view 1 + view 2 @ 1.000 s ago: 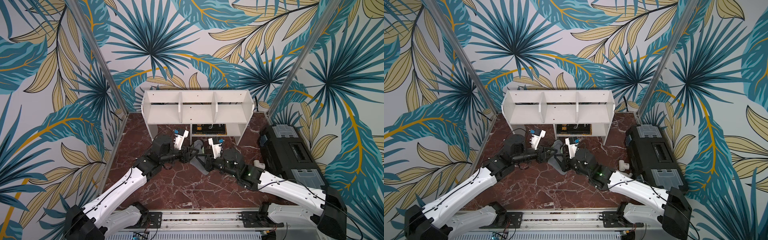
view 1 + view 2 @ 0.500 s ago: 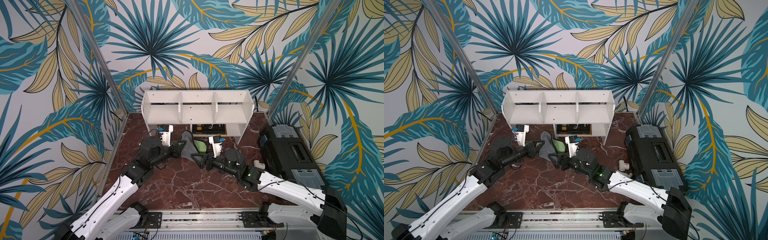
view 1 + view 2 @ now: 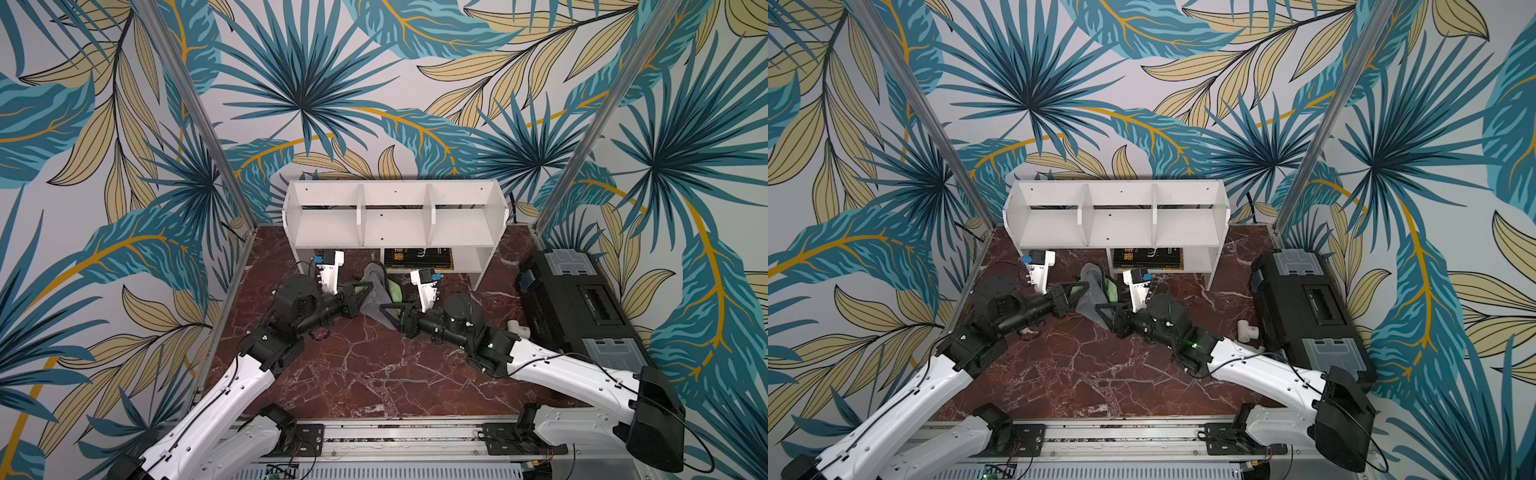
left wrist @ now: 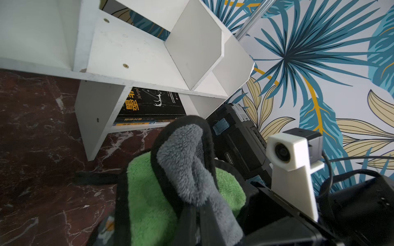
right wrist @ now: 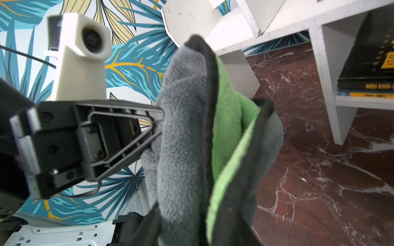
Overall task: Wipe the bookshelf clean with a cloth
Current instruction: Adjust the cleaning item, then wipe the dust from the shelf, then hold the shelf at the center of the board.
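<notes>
Right wrist view: the left pincer has its tips pinched into the grey face of the cloth, with the jaws pressed together on the fabric. The right pincer is partly open, with the lower part of the cloth bunched between its fingers. Both pincers hold the cloth, which is raised between them over the desk. It sits just in front of the bookshelf, near the lower cubby and apart from the shelf boards. The cloth is crumpled into an upright fold, fluffy grey outside with dark edging running over the top. Lime-green shows on the inner side toward the right pincer. In both top views a grey corner droops below the right pincer; whether it touches the desk cannot be told.
</notes>
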Controlling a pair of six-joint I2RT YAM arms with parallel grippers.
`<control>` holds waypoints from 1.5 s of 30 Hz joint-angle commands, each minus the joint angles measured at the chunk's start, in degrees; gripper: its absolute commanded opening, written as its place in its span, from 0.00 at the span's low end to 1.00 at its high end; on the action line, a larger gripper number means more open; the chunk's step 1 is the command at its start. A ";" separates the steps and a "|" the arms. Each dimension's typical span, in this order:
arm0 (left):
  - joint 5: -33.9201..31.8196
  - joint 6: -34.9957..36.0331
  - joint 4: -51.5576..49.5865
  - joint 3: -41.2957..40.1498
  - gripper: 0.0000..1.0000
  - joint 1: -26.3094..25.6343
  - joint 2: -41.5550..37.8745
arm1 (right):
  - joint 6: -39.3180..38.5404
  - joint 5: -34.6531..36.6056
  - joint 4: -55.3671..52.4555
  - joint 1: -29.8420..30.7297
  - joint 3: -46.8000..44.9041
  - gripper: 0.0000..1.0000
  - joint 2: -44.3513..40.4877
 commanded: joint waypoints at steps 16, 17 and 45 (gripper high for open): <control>-42.80 26.52 -20.15 29.97 0.87 11.41 7.39 | -10.78 33.44 -46.96 -2.19 23.33 0.00 -12.87; -42.14 26.13 -19.41 30.30 0.88 13.32 8.21 | -10.78 34.87 -49.36 -3.37 25.39 0.00 -12.19; -18.87 22.75 -2.13 26.09 0.63 29.02 29.31 | -13.50 3.99 -50.11 -34.80 40.32 0.00 14.46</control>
